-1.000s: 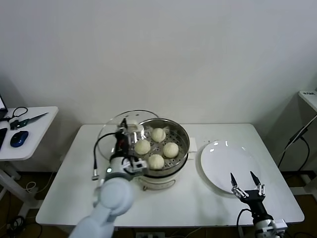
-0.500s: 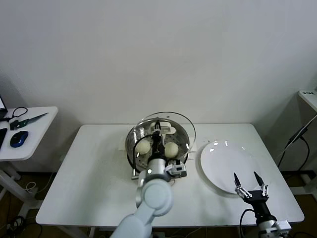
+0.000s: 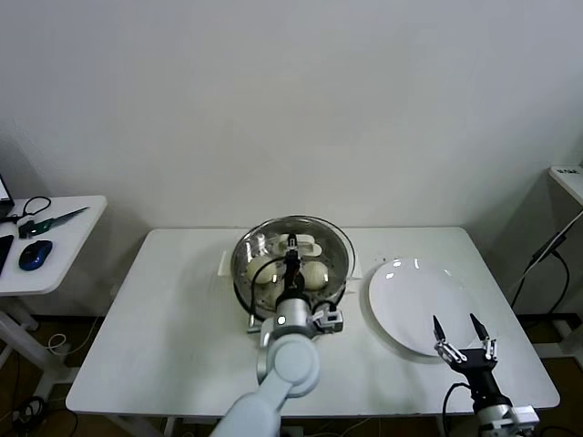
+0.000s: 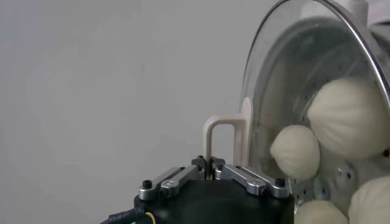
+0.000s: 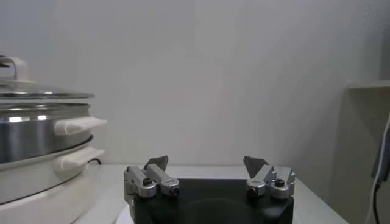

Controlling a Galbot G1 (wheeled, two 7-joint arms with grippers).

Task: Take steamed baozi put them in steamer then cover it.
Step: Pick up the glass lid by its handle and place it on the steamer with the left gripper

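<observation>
Side table [image 3: 46, 246], well left of the steamer: carries a computer mouse [image 3: 33, 256] and a dark cable [image 3: 35, 211].

Main white table [image 3: 164, 328]: bears the steamer near its middle and a plate to the steamer's right.

Steamer [image 3: 339, 273]: shiny steel pot on a cream-white base; side handles [image 5: 78, 125] show in the right wrist view.

Cover [image 3: 273, 238]: clear glass lid with metal rim, held just above the steamer; not yet set down. Cream-white handle [image 4: 226, 141] at its centre.

Steamed baozi [image 4: 294, 151]: cream-white buns inside the steamer on the perforated tray, seen through the glass; the head view shows only some of them.

Left gripper [image 4: 211, 170]: directly over the steamer, fingers pressed together on the cover's handle, arm reaching in from the near table edge.

Plate [image 3: 410, 296]: flat, white, round, just right of the steamer, apart from it.

Right gripper [image 3: 465, 335]: parked at the near edge of the table, right of the steamer, beside the plate's near rim; fingers spread, holding nothing.
</observation>
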